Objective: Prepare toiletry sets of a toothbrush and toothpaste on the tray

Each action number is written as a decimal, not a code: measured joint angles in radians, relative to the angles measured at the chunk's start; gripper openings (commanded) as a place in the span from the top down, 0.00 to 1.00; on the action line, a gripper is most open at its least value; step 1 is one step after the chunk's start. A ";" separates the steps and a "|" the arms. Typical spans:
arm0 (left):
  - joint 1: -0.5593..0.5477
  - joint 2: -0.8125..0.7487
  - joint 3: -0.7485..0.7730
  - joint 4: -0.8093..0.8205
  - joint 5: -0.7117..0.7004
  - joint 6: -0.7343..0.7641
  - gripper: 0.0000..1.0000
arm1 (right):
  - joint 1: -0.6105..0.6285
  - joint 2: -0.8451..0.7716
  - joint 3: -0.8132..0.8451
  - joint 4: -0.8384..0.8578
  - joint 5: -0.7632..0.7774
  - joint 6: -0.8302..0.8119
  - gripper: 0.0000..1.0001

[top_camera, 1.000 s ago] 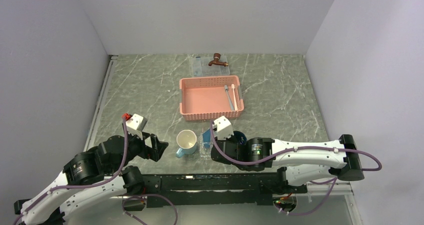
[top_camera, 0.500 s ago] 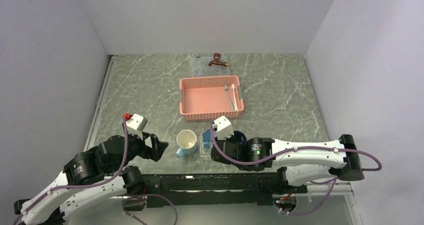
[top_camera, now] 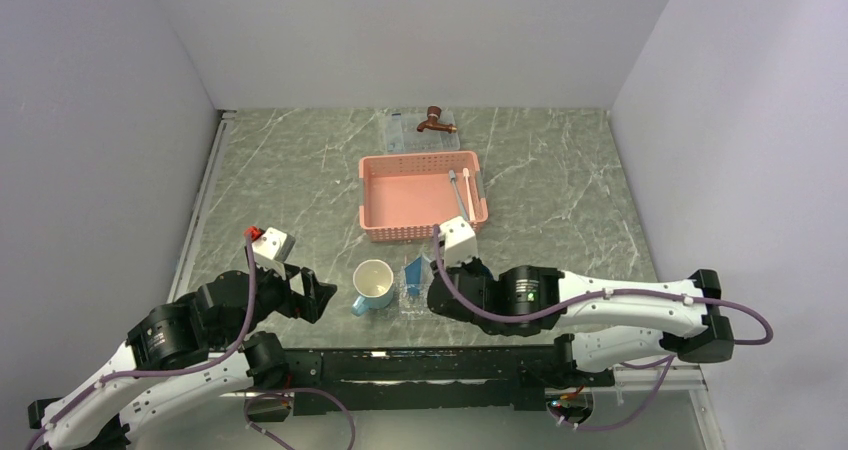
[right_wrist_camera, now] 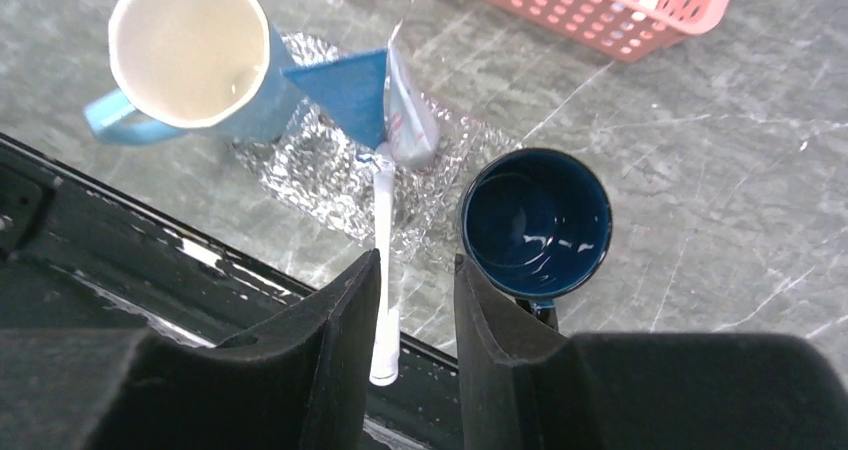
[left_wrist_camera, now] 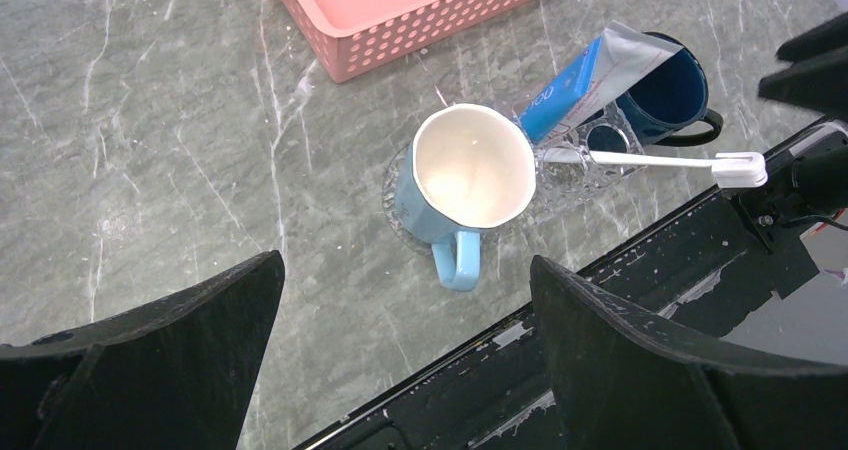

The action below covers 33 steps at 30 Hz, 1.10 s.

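Toothbrush (right_wrist_camera: pixel 383 260): lying handle on tray (right_wrist_camera: pixel 300 175) beside toothpaste (right_wrist_camera: pixel 355 90), head overhanging toward near edge of table (right_wrist_camera: pixel 700 170). Loose beneath parted, empty right gripper (right_wrist_camera: pixel 417 290); left gripper (left_wrist_camera: pixel 405 262) wide open, empty. Could tip off if clipped by a finger on withdrawal.

The top camera sits high behind both arm bases, looking down and forward over the whole desk (top_camera: pixel 300 170) from afar. The left wrist camera peers down between its fingers (left_wrist_camera: pixel 150 370) from the left, and the right wrist camera between its fingers (right_wrist_camera: pixel 320 360) from closer in. All three views share the pale cup (top_camera: pixel 373 283), the toothpaste (top_camera: pixel 412 270) and the pink basket (top_camera: pixel 420 232).
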 measured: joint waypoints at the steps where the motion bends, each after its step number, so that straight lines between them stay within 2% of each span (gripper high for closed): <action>1: 0.000 0.000 0.000 0.000 0.000 0.000 0.00 | -0.011 -0.004 0.028 -0.016 0.008 -0.002 0.65; 6: 0.000 0.000 0.000 0.000 0.000 0.000 0.01 | -0.122 -0.026 0.097 -0.024 0.012 -0.048 0.65; 14: 0.000 0.000 0.000 0.000 0.000 0.000 0.01 | -0.362 -0.003 0.119 -0.006 -0.116 -0.191 0.65; 25: 0.000 -0.005 -0.001 0.000 -0.010 0.000 0.01 | -0.628 0.191 0.186 0.108 -0.327 -0.377 0.64; 33: 0.000 -0.018 -0.002 -0.001 -0.027 -0.008 0.01 | -0.773 0.386 0.287 0.179 -0.483 -0.474 0.63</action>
